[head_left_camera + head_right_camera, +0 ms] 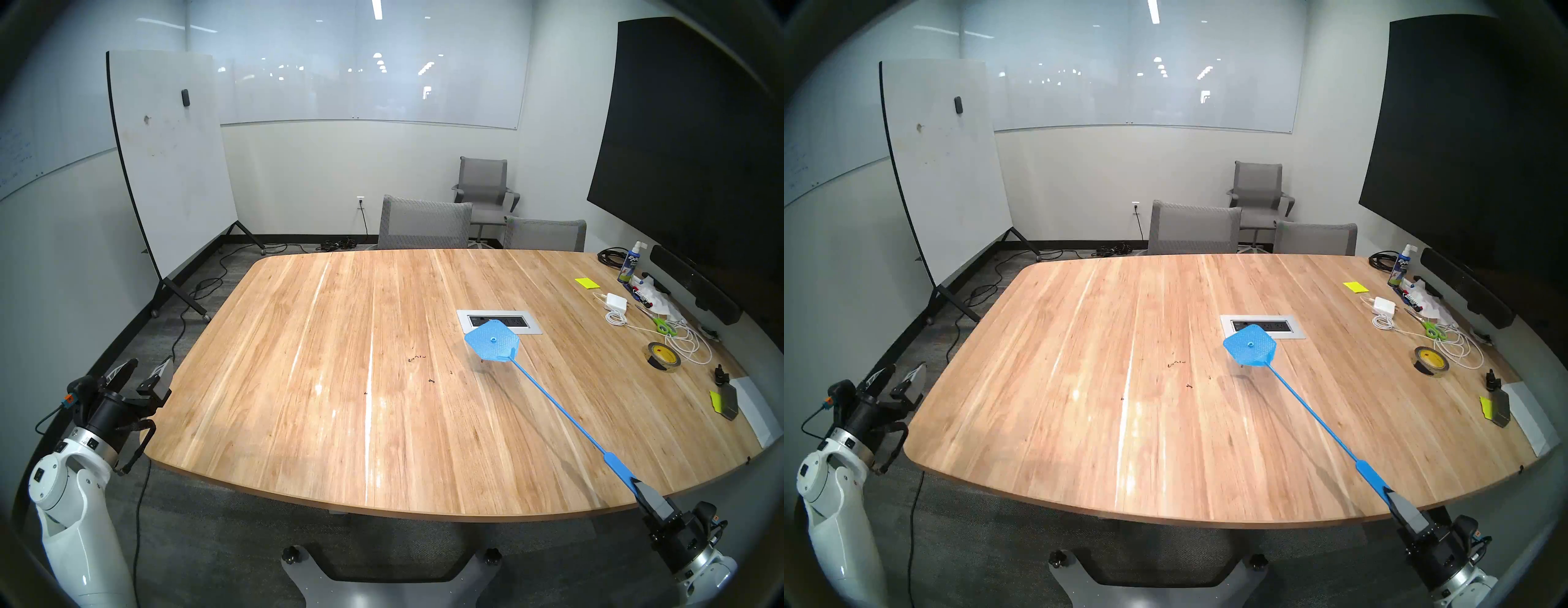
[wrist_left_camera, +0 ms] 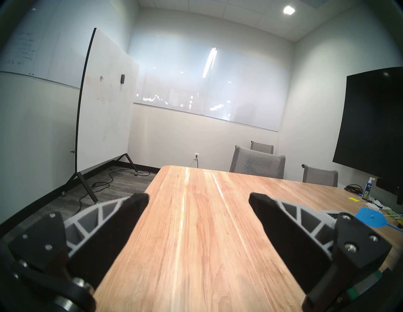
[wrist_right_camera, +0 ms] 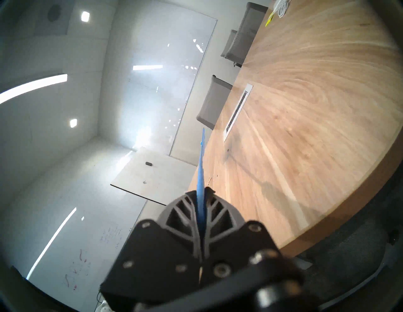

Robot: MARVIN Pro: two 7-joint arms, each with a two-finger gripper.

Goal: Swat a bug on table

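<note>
Bug (image 1: 431, 381) not yet struck: tiny dark speck on desk (image 1: 297, 382), left of swatter head, clear of it. Right gripper (image 1: 636, 485) clamped tight on blue swatter (image 1: 494, 341) handle end; head raised above desk, just beside outlet panel (image 1: 499, 321). Left gripper (image 1: 142, 371) spread wide, empty, off desk corner. Swat outstanding.

Left hand (image 1: 142, 373) level beside near-left corner, fingers spread wide, seemingly empty; right hand (image 1: 636, 484) level, fingers clamped together.

blue mesh swatter (image 1: 494, 341), light-brown plank-striped table (image 1: 297, 361), tiny black bug (image 1: 431, 381)
</note>
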